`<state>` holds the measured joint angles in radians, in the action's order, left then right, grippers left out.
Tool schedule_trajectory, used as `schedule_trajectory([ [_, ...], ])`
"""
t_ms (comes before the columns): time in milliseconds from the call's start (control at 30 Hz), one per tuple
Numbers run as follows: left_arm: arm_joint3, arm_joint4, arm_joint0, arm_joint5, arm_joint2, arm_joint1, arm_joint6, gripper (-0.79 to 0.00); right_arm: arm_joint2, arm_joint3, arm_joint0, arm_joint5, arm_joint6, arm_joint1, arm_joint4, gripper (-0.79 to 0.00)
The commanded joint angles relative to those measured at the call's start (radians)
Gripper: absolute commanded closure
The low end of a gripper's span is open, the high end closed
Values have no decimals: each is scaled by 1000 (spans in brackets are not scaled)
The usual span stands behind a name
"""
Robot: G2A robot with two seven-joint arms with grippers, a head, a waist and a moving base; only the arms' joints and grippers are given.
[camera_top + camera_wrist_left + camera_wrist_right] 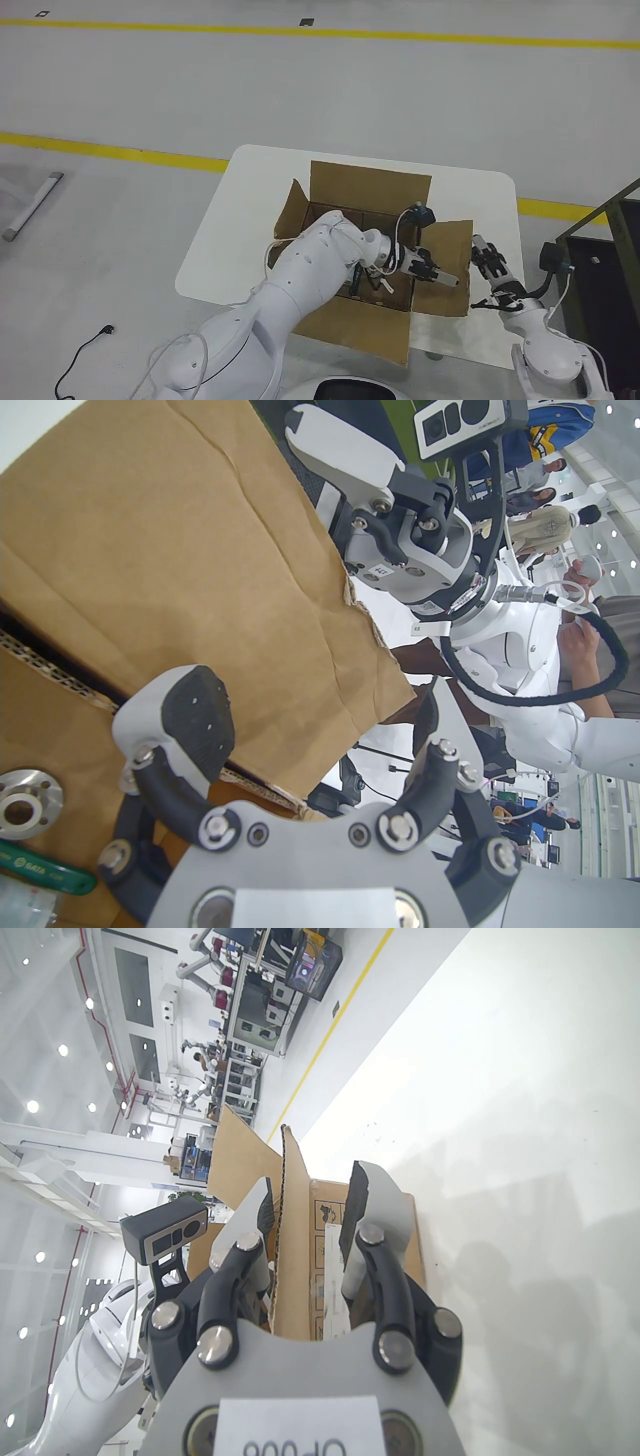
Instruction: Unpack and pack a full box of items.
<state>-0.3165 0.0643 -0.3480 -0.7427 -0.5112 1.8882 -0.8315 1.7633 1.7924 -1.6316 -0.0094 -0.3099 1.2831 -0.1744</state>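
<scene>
The box (370,190) is set mid-counter (470,200), flaps spread at 12, 3, 6 and 9 o'clock; the left gripper (440,278) is held over its 3 o'clock rim; the right gripper (487,250) is placed beyond that flap; a flange (22,807) and a tool (45,872) are laid side by side inside.

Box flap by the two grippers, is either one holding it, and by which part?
Nothing is held. The left gripper and the right gripper both stand open near the flap, and neither is closed on it.
</scene>
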Motion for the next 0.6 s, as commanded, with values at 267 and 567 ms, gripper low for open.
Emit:
schedule_trajectory([
  [267,3,12,-1,-3,-12,4,-8,-785,-15,-9,2,14,-22,-5,-34,0],
  [567,13,17,4,-16,-29,1,-10,-785,-30,-24,8,31,-15,-7,-51,0],
])
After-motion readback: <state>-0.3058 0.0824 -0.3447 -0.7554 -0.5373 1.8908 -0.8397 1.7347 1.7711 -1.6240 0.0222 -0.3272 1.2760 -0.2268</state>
